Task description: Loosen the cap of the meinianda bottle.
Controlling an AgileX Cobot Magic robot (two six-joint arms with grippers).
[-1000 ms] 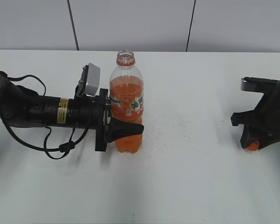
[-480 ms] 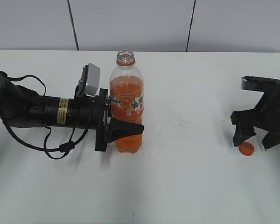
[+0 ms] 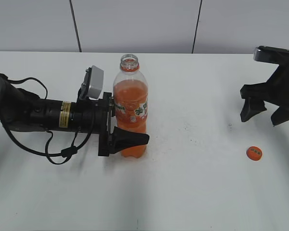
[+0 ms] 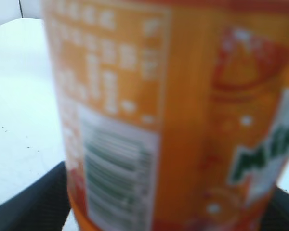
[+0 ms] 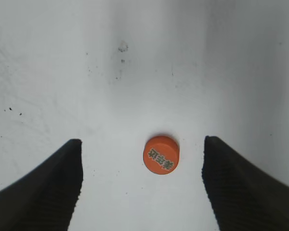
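Observation:
The meinianda bottle (image 3: 131,108) stands upright at mid-table with its neck open and no cap on it. My left gripper (image 3: 130,140) lies sideways and is opening around the bottle's lower body. In the left wrist view the blurred label (image 4: 164,115) fills the frame between the two fingers of the left gripper (image 4: 168,209). The orange cap (image 3: 254,153) lies flat on the table at the right, marked top up. My right gripper (image 3: 261,114) hangs open and empty above and behind it. In the right wrist view the cap (image 5: 161,154) lies between the spread fingers of the right gripper (image 5: 142,185), touching neither.
The white table (image 3: 192,192) bears small dark specks near the middle. The left arm's cable (image 3: 53,156) loops on the table beside the arm. A grey panelled wall (image 3: 135,24) runs behind the table's far edge.
My right gripper opened, left the cap on the table, and rose up and away from it. The left gripper's near finger sits slightly lower on the bottle.

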